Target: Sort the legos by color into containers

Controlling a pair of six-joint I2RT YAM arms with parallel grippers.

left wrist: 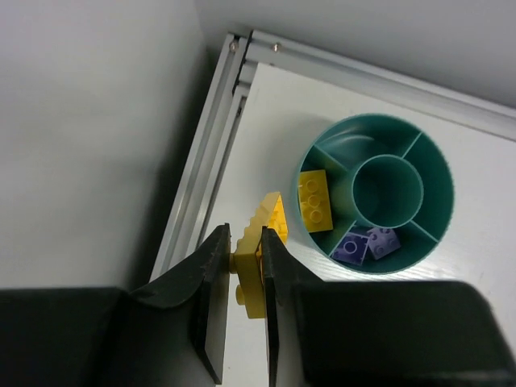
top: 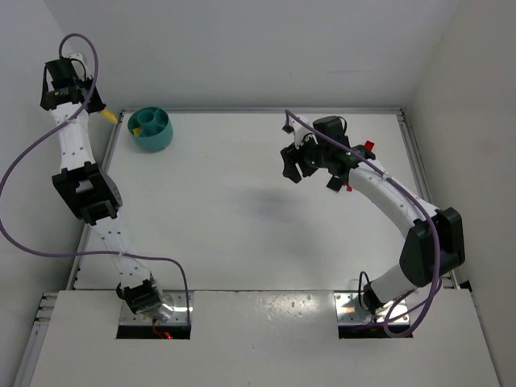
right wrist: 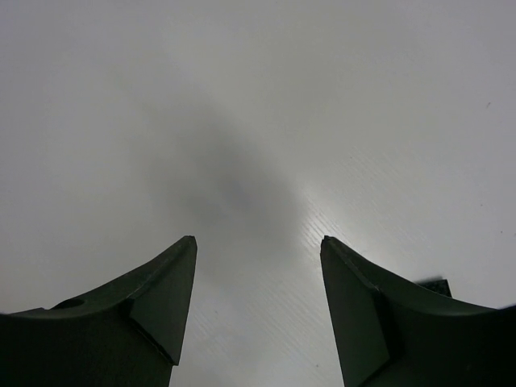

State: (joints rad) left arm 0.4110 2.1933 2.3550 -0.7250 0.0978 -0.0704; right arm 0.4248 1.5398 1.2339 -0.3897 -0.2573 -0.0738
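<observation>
Yellow lego [left wrist: 251, 278], glossy studded plastic, is pinched in my left gripper [left wrist: 246, 242] at the far-left corner of the worktop [top: 242, 242], long axis running along the fingers. The round teal bowl [left wrist: 343, 141] sits just beside it; the nearest compartment holds a yellow brick [left wrist: 314, 200], the next two purple bricks [left wrist: 367, 243]. My right gripper [right wrist: 258, 246] hangs spread and empty, well apart right of the middle, so I judge the left arm makes the drop.

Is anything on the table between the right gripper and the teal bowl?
No. In the top view, the stretch of white table between the right gripper and the bowl is bare.
</observation>
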